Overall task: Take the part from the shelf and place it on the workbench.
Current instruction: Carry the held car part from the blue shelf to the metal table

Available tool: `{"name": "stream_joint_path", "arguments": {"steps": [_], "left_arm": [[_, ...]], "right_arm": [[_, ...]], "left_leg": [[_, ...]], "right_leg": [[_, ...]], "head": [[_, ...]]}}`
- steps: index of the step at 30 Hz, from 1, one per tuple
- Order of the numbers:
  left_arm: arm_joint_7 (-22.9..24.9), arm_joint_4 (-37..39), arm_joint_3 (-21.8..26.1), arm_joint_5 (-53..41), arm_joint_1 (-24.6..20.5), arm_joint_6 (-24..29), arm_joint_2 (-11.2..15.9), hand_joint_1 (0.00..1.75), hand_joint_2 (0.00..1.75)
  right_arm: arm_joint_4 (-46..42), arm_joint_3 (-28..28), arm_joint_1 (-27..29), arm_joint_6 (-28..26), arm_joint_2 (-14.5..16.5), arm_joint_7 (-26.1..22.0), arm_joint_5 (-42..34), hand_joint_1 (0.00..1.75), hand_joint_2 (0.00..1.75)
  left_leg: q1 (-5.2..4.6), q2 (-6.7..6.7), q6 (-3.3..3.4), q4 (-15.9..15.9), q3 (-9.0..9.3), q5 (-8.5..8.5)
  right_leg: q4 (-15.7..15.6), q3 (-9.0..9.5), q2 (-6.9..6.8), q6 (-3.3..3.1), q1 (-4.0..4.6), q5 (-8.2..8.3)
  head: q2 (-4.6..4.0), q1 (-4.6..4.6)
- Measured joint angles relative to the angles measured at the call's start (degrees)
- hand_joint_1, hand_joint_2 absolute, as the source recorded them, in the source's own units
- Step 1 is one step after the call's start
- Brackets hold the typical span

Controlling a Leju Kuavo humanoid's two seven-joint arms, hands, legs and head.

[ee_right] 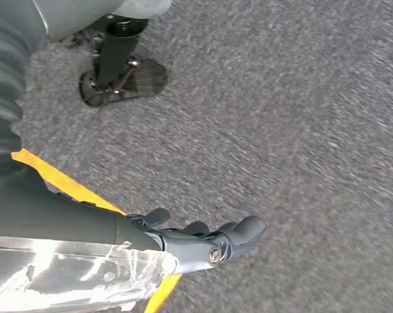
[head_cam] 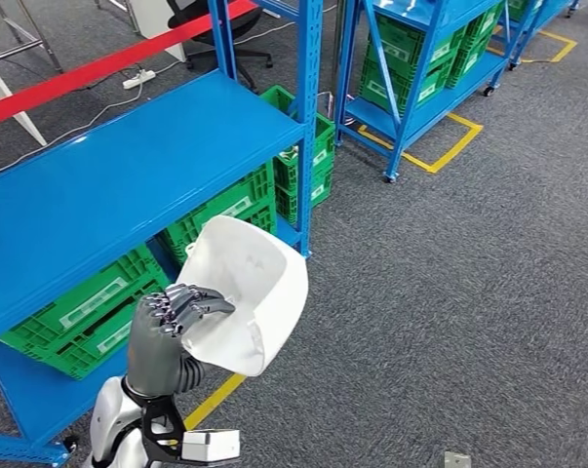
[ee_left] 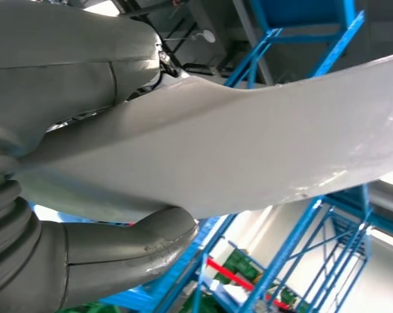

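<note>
The part (head_cam: 248, 292) is a large white curved plastic shell. My left hand (head_cam: 166, 330) grips its near edge and holds it in the air, just in front of the blue shelf (head_cam: 114, 185) and over the grey carpet. In the left wrist view the white part (ee_left: 243, 143) spans the picture, clamped between the thick grey thumb (ee_left: 125, 251) and the rest of the hand. My right hand (ee_right: 199, 238) hangs low over the carpet with its dark fingers stretched out and nothing in them.
Green crates (head_cam: 92, 312) sit on the shelf's lower level, with more green crates (head_cam: 305, 156) at its right end. A second blue rack (head_cam: 415, 68) stands beyond, marked by yellow floor tape (head_cam: 452, 146). Open grey carpet (head_cam: 459, 312) lies to the right.
</note>
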Motion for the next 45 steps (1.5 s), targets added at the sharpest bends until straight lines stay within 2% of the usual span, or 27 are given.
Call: {"name": "stream_joint_path", "arguments": {"steps": [1,3,5,6,7,8,10,12,15,17,19,20,22,24,25,26,29,31,33,35,37,38,39,40,42,44,45], "left_arm": [[0.2,0.3,-0.1,0.3,-0.4,0.4,-0.2,1.75,1.75],[0.0,1.0,-0.3,2.1,-1.1,0.6,-0.5,1.75,1.75],[-0.6,1.9,-0.4,5.1,-1.6,0.4,-0.5,1.75,1.75],[-0.8,2.4,-0.4,6.6,-1.7,0.1,-0.5,1.75,1.75],[-1.0,2.9,-0.3,8.1,-1.8,-0.4,-0.5,1.75,1.75],[-1.1,3.4,-0.3,9.5,-1.8,-1.1,-0.4,1.75,1.75],[-1.1,4.2,-0.2,11.6,-1.9,-2.9,-0.4,1.75,1.75],[-1.2,4.7,-0.2,13.7,-2.0,-5.3,-0.4,1.75,1.75],[-1.9,5.4,0.0,18.2,-2.1,-10.0,-0.4,1.75,1.75],[-2.3,5.8,0.2,20.3,-2.1,-12.2,-0.4,1.75,1.75],[-2.5,6.3,0.5,21.1,-2.3,-13.2,-0.6,1.75,1.75],[-2.4,6.6,0.7,21.3,-2.4,-13.4,-0.7,1.75,1.75],[-1.9,7.1,1.0,21.3,-2.4,-13.7,-0.8,1.75,1.75],[-1.4,7.7,1.3,21.1,-2.4,-13.9,-0.8,1.75,1.75],[-1.4,7.9,1.5,21.1,-2.5,-14.1,-0.8,1.75,1.75],[-1.5,8.2,1.6,21.4,-2.6,-14.4,-0.8,1.75,1.75],[-2.1,8.6,2.3,22.5,-2.9,-16.0,-0.9,1.75,1.75],[-2.2,8.8,2.6,22.4,-2.9,-17.2,-1.0,1.75,1.75],[-2.2,9.0,2.7,21.8,-3.0,-18.1,-0.9,1.75,1.75],[-2.1,9.1,2.7,21.2,-3.0,-18.6,-0.9,1.75,1.75],[-2.1,9.2,2.7,20.9,-2.9,-18.7,-0.7,1.75,1.75],[-2.1,9.3,2.7,20.9,-2.8,-18.8,-0.6,1.75,1.75],[-2.1,9.5,2.8,20.9,-2.8,-18.8,-0.5,1.75,1.75],[-2.1,9.6,2.8,20.9,-2.7,-18.8,-0.4,1.75,1.75],[-2.1,9.7,2.8,20.9,-2.8,-18.9,-0.3,1.75,1.75],[-2.1,9.7,2.9,20.6,-2.8,-19.0,-0.3,1.75,1.75],[-2.0,9.7,2.9,20.5,-2.9,-19.2,-0.2,1.75,1.75]], "right_arm": [[0.0,-0.2,0.2,0.4,-0.2,0.3,0.2,0.0,1.75],[-0.2,-0.6,0.5,0.8,-0.4,0.9,0.7,0.0,1.75],[-0.3,-1.0,0.5,0.8,-0.5,1.2,1.1,0.0,1.75],[-0.4,-1.2,0.5,0.7,-0.6,1.2,1.3,0.0,1.75],[-0.4,-1.5,0.6,0.7,-0.6,1.3,1.5,0.0,1.75],[-0.4,-1.7,0.6,0.6,-0.6,1.3,1.6,0.0,1.75],[-0.4,-2.1,0.8,0.5,-0.6,1.4,1.9,0.0,1.75],[-0.4,-2.6,0.8,0.6,-0.6,1.4,2.3,0.0,1.75],[-0.6,-3.4,0.7,0.8,-0.7,1.3,3.1,0.0,1.75],[-0.7,-3.9,0.9,1.0,-0.7,1.3,3.6,0.0,1.75],[-0.7,-4.3,1.3,1.0,-0.8,1.3,4.0,0.0,1.75],[-0.7,-4.5,1.3,1.0,-0.8,1.4,4.3,0.0,1.75],[-0.7,-4.8,1.0,1.1,-0.8,1.6,4.8,0.0,1.75],[-0.7,-4.9,0.9,1.3,-0.8,1.7,5.4,0.0,1.75],[-0.7,-5.0,1.0,1.4,-0.8,1.7,5.7,0.0,1.75],[-0.7,-5.0,1.1,1.6,-0.8,1.7,6.1,0.0,1.75],[-0.7,-5.0,0.9,2.1,-0.8,1.6,7.0,0.0,1.75],[-0.7,-5.2,0.6,2.3,-0.8,1.5,7.7,0.0,1.75],[-0.7,-5.5,0.6,2.6,-0.8,1.4,8.2,0.0,1.75],[-0.7,-5.9,0.6,2.8,-0.9,1.3,8.6,0.0,1.75],[-0.8,-6.0,0.4,3.0,-0.9,1.3,8.8,0.0,1.75],[-0.9,-6.0,0.4,3.0,-0.9,1.2,8.9,0.0,1.75],[-0.9,-6.0,0.4,3.1,-0.9,1.2,8.9,0.0,1.75],[-0.9,-6.0,0.4,3.1,-0.9,1.2,9.0,0.0,1.75],[-0.9,-6.1,0.5,3.1,-0.9,1.2,9.1,0.0,1.75],[-0.9,-6.2,0.4,3.2,-1.0,1.2,9.2,0.0,1.75],[-1.0,-6.3,0.3,3.2,-1.1,1.1,9.4,0.0,1.75]], "left_leg": [[0.06,0.05,-0.32,0.0,-0.07,-0.07],[0.26,-1.85,-0.98,2.0,-1.0,-1.71],[0.47,-4.42,-1.39,8.6,-4.04,-5.53],[0.54,-4.95,-1.46,12.7,-5.99,-7.37],[0.6,-5.17,-1.5,15.9,-7.56,-8.42],[0.67,-5.29,-1.54,17.3,-8.26,-8.25],[0.86,-5.54,-1.61,14.7,-7.2,-5.45],[1.32,-6.97,-1.86,8.3,-4.22,-1.84],[1.89,-9.79,-1.89,2.3,-1.86,-0.29],[1.67,-9.07,-1.15,2.3,-2.19,-0.25],[1.62,-7.92,-0.33,2.2,-2.33,0.03],[1.6,-7.22,0.0,2.2,-2.38,0.16],[1.25,-5.71,0.44,2.2,-2.49,0.21],[0.96,-4.07,0.63,2.2,-2.54,0.16],[0.88,-3.37,0.66,2.2,-2.51,0.12],[0.83,-2.76,0.66,2.2,-2.44,0.06],[0.52,-1.26,0.23,2.3,-2.18,-0.26],[0.27,-0.26,-0.19,2.2,-2.11,-0.35],[0.37,0.37,-0.7,2.2,-1.94,-0.57],[0.56,-1.49,-1.26,4.5,-2.84,-2.49],[0.69,-4.28,-1.53,11.4,-6.04,-6.16],[0.7,-4.96,-1.59,15.2,-7.95,-7.62],[0.71,-5.26,-1.64,17.8,-9.31,-8.14],[0.73,-5.42,-1.65,18.2,-9.71,-7.44],[0.95,-6.15,-1.75,12.9,-7.46,-3.38],[1.57,-9.14,-2.0,6.0,-4.26,-0.39],[1.77,-10.39,-1.97,4.1,-3.46,0.06]], "right_leg": [[-0.1,-0.17,0.44,-0.36,-0.09,0.17],[-0.4,-0.45,1.37,-1.1,-0.35,0.63],[-0.5,-0.87,2.47,-1.57,-0.53,1.01],[-0.5,-1.1,3.09,-1.64,-0.54,1.14],[-0.5,-1.27,3.75,-1.62,-0.56,1.25],[-0.4,-1.39,4.44,-1.55,-0.6,1.34],[-0.2,-1.54,5.73,-1.33,-0.75,1.47],[0.1,-1.74,6.88,-0.92,-0.93,1.48],[1.0,-3.0,8.65,0.11,-0.95,1.75],[0.9,-3.8,9.51,0.82,-1.17,2.24],[2.2,-4.83,7.8,1.31,-1.07,1.44],[4.5,-6.01,6.24,1.44,-0.92,0.08],[12.5,-9.56,3.49,1.57,-0.74,-3.81],[18.3,-11.95,2.8,1.52,-0.73,-5.77],[18.1,-11.51,2.69,1.41,-0.72,-5.22],[15.3,-9.79,2.44,1.25,-0.68,-3.74],[3.8,-2.97,-0.59,0.58,0.04,0.01],[1.7,-1.94,-1.14,0.13,0.54,0.04],[1.4,-2.13,0.17,-0.53,0.45,0.35],[0.9,-2.02,1.43,-1.2,0.17,0.76],[0.6,-2.05,2.73,-1.53,-0.01,0.98],[0.6,-2.13,3.43,-1.57,-0.02,1.02],[0.6,-2.17,4.18,-1.57,-0.03,1.06],[0.7,-2.18,4.93,-1.52,-0.08,1.1],[0.9,-2.2,6.51,-1.24,-0.32,1.17],[1.5,-2.67,8.0,-0.65,-0.45,1.16],[1.8,-3.07,8.65,-0.27,-0.49,1.23]], "head": [[0.0,0.03],[0.0,0.0],[0.0,-0.07],[0.0,-0.06],[0.0,-0.06],[0.0,-0.04],[0.0,-0.04],[0.0,-0.05],[0.01,-0.01],[0.01,0.04],[0.0,0.36],[0.0,0.6],[0.0,1.08],[0.0,1.1],[0.0,1.1],[0.0,1.11],[0.0,1.07],[0.0,1.01],[0.0,1.0],[0.0,0.91],[0.0,0.79],[0.0,0.79],[0.0,0.78],[0.0,0.8],[0.0,0.79],[0.0,0.78],[0.0,0.79]]}}
